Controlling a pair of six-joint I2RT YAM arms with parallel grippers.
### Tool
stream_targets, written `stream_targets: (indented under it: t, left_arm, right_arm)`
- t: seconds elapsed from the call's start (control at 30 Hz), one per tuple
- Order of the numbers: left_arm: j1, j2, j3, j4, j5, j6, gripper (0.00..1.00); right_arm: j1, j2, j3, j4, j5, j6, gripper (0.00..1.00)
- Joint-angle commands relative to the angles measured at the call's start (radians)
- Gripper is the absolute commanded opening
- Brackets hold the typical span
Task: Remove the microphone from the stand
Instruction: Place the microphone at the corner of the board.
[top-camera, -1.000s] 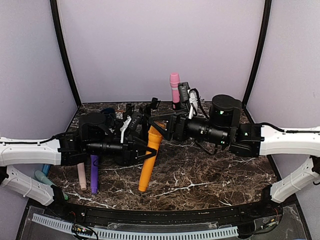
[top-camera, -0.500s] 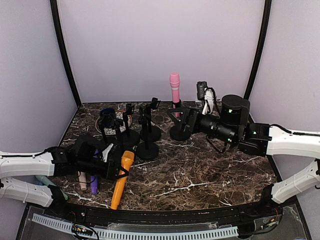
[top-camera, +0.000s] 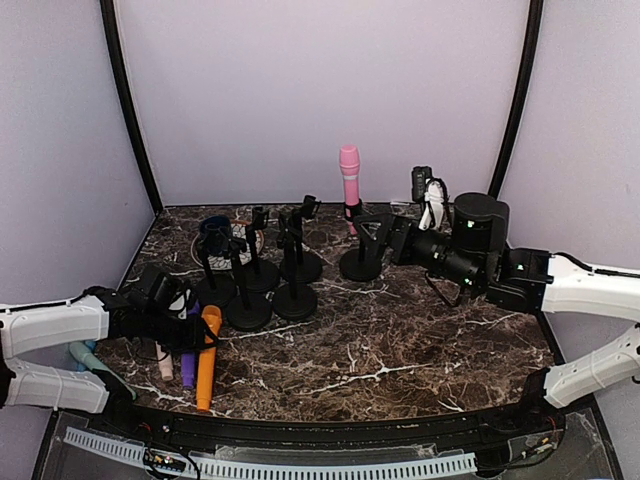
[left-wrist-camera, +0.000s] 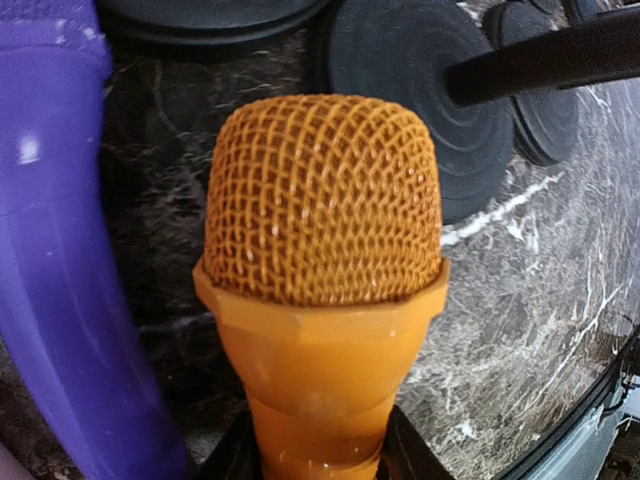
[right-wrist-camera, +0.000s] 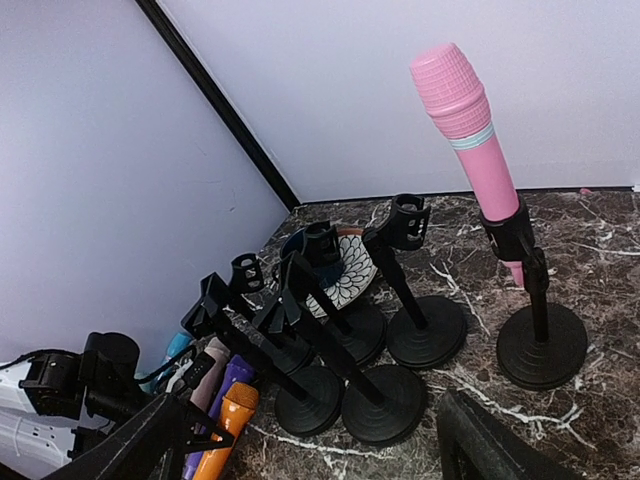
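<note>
An orange microphone (top-camera: 207, 358) lies low over the table at the front left, beside a purple one (top-camera: 188, 362). My left gripper (top-camera: 193, 332) is shut on its body just below the mesh head (left-wrist-camera: 322, 200); its jaws press both sides of the orange neck. A pink microphone (top-camera: 349, 175) stands upright in the clip of a black stand (top-camera: 360, 265) at the back. My right gripper (top-camera: 377, 234) hovers open just right of that stand and holds nothing. In the right wrist view the pink microphone (right-wrist-camera: 467, 125) rises above its stand (right-wrist-camera: 541, 345), ahead of the open fingers (right-wrist-camera: 150, 440).
Several empty black stands (top-camera: 272, 285) cluster left of centre. A patterned bowl (right-wrist-camera: 352, 270) sits behind them. A beige microphone (top-camera: 163, 362) and a teal one (top-camera: 84, 355) lie at the front left. Black frame posts stand at both back corners.
My left arm has swung down and left, carrying the orange microphone from mid-table down to the purple one. My right gripper has drawn back to the right.
</note>
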Motion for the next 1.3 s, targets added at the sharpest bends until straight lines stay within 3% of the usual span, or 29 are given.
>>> stream_targets:
  t: [0.0,0.2,0.4,0.6,1.07,1.27]
  left_arm:
    - [0.06,0.052,-0.001,-0.039,-0.055,-0.002,0.15]
    - [0.091,0.134,0.033,-0.037,-0.079,0.008,0.23]
    - [0.096,0.144,0.056,-0.049,-0.105,0.018,0.46]
    - [0.095,0.12,0.075,-0.061,-0.117,0.03,0.58]
    - [0.095,0.02,0.177,-0.159,-0.166,0.064,0.68]
    - [0.104,-0.07,0.3,-0.241,-0.221,0.112,0.73]
  right_arm:
    - [-0.013,-0.033,-0.012,0.003,0.032,0.015,0.88]
    - [-0.016,-0.045,-0.022,-0.004,0.041,0.021,0.88]
    - [-0.019,-0.05,-0.03,-0.001,0.052,0.028,0.88]
    - [-0.019,-0.044,-0.025,-0.001,0.052,0.025,0.88]
    - [-0.019,-0.06,-0.024,-0.021,0.069,0.014,0.89]
    - [-0.021,-0.093,0.019,-0.127,0.156,-0.063,0.93]
